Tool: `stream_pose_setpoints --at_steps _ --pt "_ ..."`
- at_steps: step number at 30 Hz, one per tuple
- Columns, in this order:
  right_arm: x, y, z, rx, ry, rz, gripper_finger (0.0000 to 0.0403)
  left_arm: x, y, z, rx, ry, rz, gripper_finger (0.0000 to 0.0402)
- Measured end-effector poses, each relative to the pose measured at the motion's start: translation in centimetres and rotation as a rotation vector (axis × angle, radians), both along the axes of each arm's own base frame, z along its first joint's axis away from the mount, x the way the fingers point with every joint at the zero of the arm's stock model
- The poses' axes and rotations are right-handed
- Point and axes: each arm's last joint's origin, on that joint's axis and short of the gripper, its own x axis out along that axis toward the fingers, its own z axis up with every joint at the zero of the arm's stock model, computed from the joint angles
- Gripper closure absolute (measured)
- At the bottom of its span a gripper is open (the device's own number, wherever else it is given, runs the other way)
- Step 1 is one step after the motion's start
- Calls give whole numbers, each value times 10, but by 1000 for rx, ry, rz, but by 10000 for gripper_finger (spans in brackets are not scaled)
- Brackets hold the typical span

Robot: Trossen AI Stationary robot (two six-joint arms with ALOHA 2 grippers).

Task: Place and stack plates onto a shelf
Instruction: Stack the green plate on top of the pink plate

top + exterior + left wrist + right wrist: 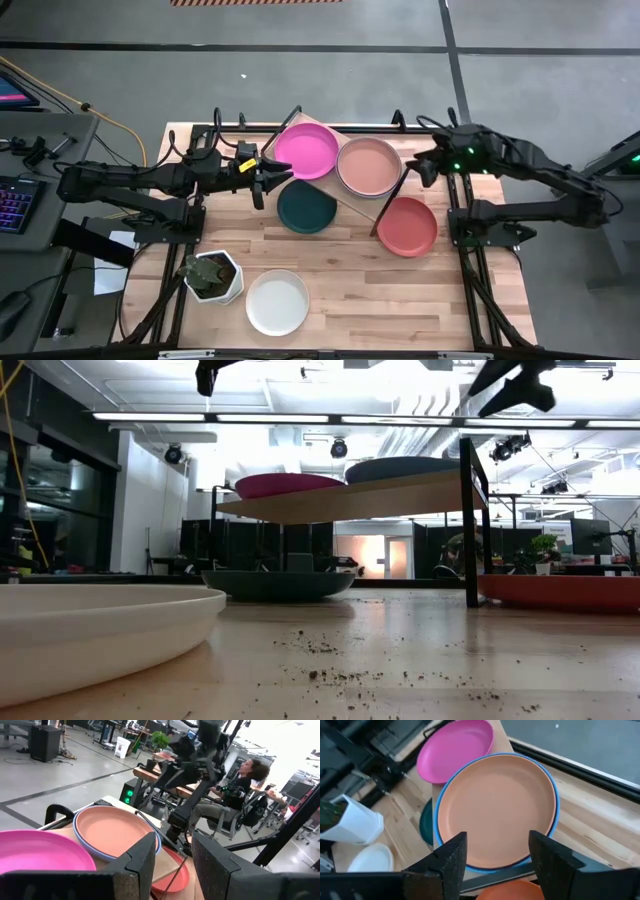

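Observation:
The shelf (351,206) stands slantwise at the table's far middle. On it the magenta plate (307,152) lies flat, and beside it the dusty pink plate (369,165) rests inside the blue plate (553,815). The dark green plate (306,209) sits on the table, partly under the shelf. The coral red plate (407,227) and the white plate (277,302) also lie on the table. My left gripper (281,173) hovers open at the magenta plate's left rim. My right gripper (419,165) hovers open above the table's right side of the pink-on-blue stack (497,805), touching nothing.
A white hexagonal plant pot (213,276) stands near the table's left near corner, next to the white plate. Soil crumbs (330,660) are scattered on the tabletop. The shelf's black legs (467,525) stand between the green and red plates. A seated person (240,785) shows beyond the table.

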Motion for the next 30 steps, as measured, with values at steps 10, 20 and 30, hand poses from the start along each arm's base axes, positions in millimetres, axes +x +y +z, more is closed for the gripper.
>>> stream_pose_setpoints --at_steps 10,20,30 --pt "-8 12 -18 45 -89 -51 210 -5 17 -7 -305 100 153 284" --pt "7 11 -20 26 -71 -24 210 -1 -10 -59 -569 641 122 284" --pt "14 10 -24 33 -41 -20 210 28 -21 -115 -561 881 366 284"
